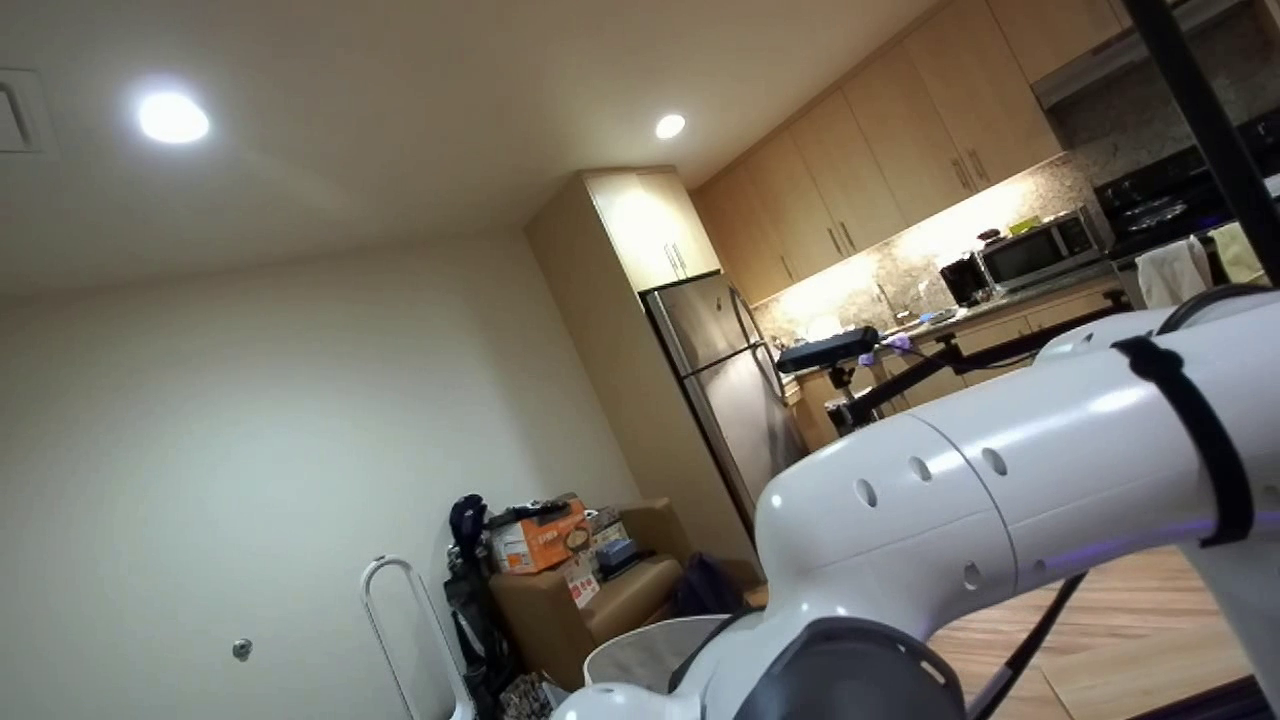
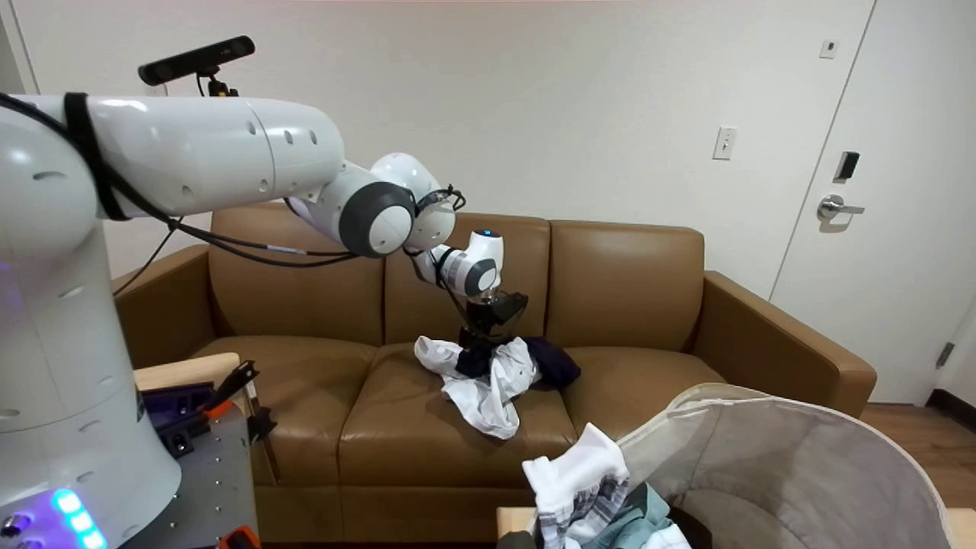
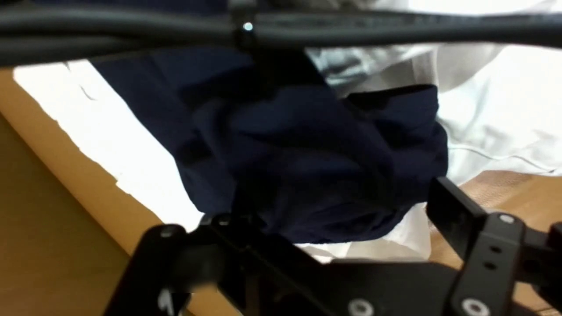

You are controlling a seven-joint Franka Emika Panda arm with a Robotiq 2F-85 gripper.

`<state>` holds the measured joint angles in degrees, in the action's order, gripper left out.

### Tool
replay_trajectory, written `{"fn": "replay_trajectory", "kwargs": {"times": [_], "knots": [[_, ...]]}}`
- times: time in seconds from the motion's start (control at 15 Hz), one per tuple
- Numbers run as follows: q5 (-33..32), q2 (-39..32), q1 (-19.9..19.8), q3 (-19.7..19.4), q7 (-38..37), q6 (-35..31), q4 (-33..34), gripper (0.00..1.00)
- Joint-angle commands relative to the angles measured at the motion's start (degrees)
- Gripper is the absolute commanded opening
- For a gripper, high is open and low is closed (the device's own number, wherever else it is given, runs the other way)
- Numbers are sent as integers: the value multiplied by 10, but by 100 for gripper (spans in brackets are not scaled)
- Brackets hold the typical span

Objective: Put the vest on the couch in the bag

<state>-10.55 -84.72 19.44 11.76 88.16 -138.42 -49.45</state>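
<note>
The vest (image 2: 553, 362) is a limp dark navy cloth lying bunched on the middle seat of the brown couch (image 2: 633, 282), partly under and beside a white cloth (image 2: 488, 396). In the wrist view the vest (image 3: 307, 158) fills the middle. My gripper (image 3: 342, 195) is open, its fingers wide apart with vest folds between and beyond them; whether they touch it I cannot tell. In an exterior view the gripper (image 2: 488, 332) points down at the clothes. The bag (image 2: 831, 457), pale grey-white and round-mouthed, stands at the front right; its rim also shows in an exterior view (image 1: 640, 650).
White and teal clothes (image 2: 587, 488) hang in and over the bag's near left side. The couch's right armrest (image 2: 785, 335) is behind the bag. Boxes (image 1: 545, 535) stand on a separate brown seat. A metal stand with tools (image 2: 213, 457) is by the robot base.
</note>
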Motion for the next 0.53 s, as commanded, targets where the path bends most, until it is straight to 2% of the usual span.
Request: {"fn": "replay_trajectory", "kwargs": {"times": [0.0, 0.13, 0.47], "knots": [[25, -1, -30, 34, 67, -18, -33, 73], [34, -1, -37, 40, 81, -7, -35, 67], [58, -1, -50, 56, 103, 20, -29, 34]]}}
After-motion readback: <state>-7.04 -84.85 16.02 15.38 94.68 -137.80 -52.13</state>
